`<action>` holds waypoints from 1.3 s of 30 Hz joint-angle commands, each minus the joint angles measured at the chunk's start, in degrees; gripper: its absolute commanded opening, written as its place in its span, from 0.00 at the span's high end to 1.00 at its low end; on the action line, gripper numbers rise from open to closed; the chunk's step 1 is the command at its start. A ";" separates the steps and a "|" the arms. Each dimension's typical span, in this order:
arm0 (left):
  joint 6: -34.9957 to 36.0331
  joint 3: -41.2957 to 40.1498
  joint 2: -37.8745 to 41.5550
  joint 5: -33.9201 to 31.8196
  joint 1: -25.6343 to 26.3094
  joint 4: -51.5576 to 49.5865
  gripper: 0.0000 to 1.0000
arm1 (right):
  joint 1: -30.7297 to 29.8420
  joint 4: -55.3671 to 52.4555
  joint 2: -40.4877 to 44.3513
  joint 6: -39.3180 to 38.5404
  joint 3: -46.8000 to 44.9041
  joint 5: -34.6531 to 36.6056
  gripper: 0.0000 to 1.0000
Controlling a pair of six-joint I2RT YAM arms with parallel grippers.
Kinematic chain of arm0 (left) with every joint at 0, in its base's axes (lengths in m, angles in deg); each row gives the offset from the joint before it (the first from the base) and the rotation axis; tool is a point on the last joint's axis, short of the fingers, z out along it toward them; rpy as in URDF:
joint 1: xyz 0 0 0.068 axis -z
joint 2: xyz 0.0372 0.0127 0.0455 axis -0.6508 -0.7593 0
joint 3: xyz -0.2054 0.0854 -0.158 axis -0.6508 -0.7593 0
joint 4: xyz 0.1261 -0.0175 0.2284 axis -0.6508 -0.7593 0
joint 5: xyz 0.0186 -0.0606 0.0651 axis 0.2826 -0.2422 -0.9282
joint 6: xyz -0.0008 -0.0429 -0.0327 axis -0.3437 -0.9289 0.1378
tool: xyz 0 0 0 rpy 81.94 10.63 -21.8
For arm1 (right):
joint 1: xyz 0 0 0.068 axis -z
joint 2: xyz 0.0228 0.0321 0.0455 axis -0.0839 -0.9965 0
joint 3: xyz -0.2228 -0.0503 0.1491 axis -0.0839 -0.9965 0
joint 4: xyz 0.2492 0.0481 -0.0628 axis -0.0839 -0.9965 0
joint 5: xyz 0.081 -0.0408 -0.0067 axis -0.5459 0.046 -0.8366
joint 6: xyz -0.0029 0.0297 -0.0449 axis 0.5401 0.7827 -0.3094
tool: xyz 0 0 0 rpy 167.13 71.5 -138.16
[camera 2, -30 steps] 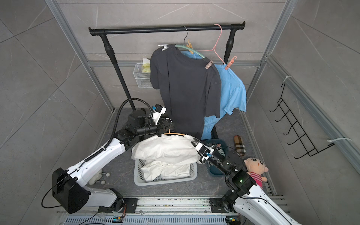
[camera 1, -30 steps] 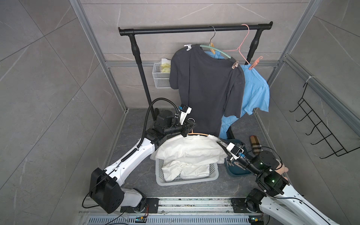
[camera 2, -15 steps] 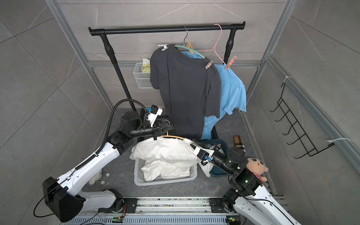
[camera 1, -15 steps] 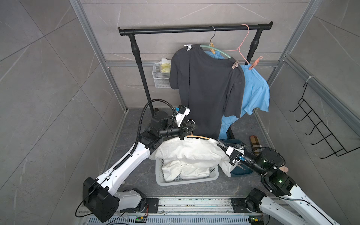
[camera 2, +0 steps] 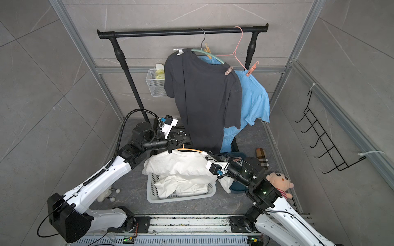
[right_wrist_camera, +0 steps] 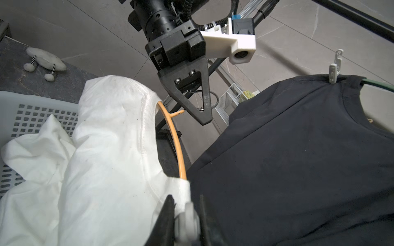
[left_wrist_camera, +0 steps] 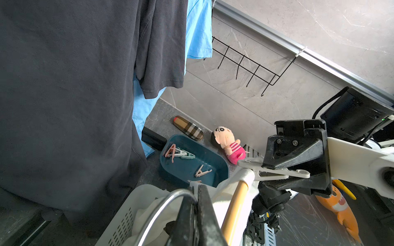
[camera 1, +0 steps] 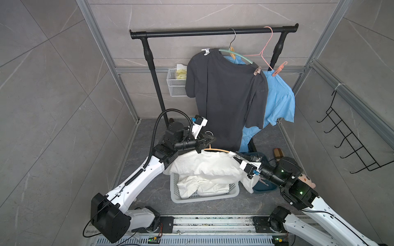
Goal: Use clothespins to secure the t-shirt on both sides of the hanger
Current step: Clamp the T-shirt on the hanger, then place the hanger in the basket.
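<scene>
Right jaws, nearly closed, pinch pale white plastic clothespin [left_wrist_camera: 277, 171], crosswise at right-arm end of tan curved hanger [camera 1: 217, 150], top-view lower centre, under white t-shirt [right_wrist_camera: 96, 159]. Left jaws clamped on steel hook [left_wrist_camera: 162, 204].

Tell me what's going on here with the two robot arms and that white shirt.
The left arm has its jaws shut on the metal hook of a tan hanger, holding a white t-shirt above the laundry basket. The right arm grips a pale clothespin, its mouth at the shirt-covered end of the hanger nearest it. No pin shows on the shirt's other shoulder yet. Spare clothespins lie in the blue tray.
</scene>
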 commanded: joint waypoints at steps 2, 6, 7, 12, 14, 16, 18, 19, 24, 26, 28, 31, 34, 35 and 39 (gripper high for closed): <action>-0.94 0.82 2.65 3.49 0.29 4.10 1.00 | 0.30 2.22 -0.02 -0.56 -0.94 2.22 0.69; 0.49 1.31 2.27 0.52 0.22 1.58 1.00 | 0.31 0.60 1.02 0.72 -1.06 2.57 0.47; 0.93 1.51 2.11 -0.15 0.23 0.82 1.00 | 0.27 -0.01 1.20 1.01 -0.99 2.62 0.43; 3.24 2.58 1.38 -6.44 0.15 -5.63 1.00 | 0.22 -4.84 2.13 4.19 1.11 1.85 0.29; 4.29 2.83 0.88 -10.60 0.07 -8.97 1.00 | 0.23 -7.40 2.07 7.15 2.54 1.63 0.26; 4.67 2.94 0.13 -13.11 -0.24 -11.34 1.00 | 0.23 -9.83 1.89 12.92 4.03 1.95 0.21; 4.26 2.23 -0.41 -13.29 -1.05 -11.27 1.00 | 0.34 -10.79 1.85 21.58 5.26 4.16 0.22; 3.97 1.77 -0.75 -13.29 -1.40 -10.77 1.00 | 0.24 -11.31 1.94 26.80 5.75 5.87 0.25; 1.37 0.48 -3.31 -11.73 -2.84 -7.62 1.00 | 0.23 -22.88 1.52 55.66 10.02 30.38 0.32; 0.69 0.57 -4.75 -11.58 -3.03 -7.11 1.00 | 0.26 -31.40 0.16 62.32 12.35 39.25 0.34; 0.14 0.39 -6.33 -11.36 -3.34 -6.39 1.00 | 0.26 -38.38 -1.25 67.53 13.36 43.97 0.34; 0.22 0.22 -8.48 -11.63 -4.06 -6.10 1.00 | 0.31 -43.66 -2.98 73.45 11.88 45.18 0.34; 0.28 -0.12 -10.40 -13.38 -5.09 -6.51 1.00 | 0.31 -45.44 -4.99 77.41 9.69 44.42 0.34; 0.39 -0.27 -10.88 -13.70 -5.43 -6.46 1.00 | 0.37 -45.49 -5.51 78.05 9.16 44.38 0.34; 0.84 -0.41 -13.34 -15.43 -6.41 -6.77 1.00 | 1.81 -44.26 -9.56 79.81 6.98 42.46 0.33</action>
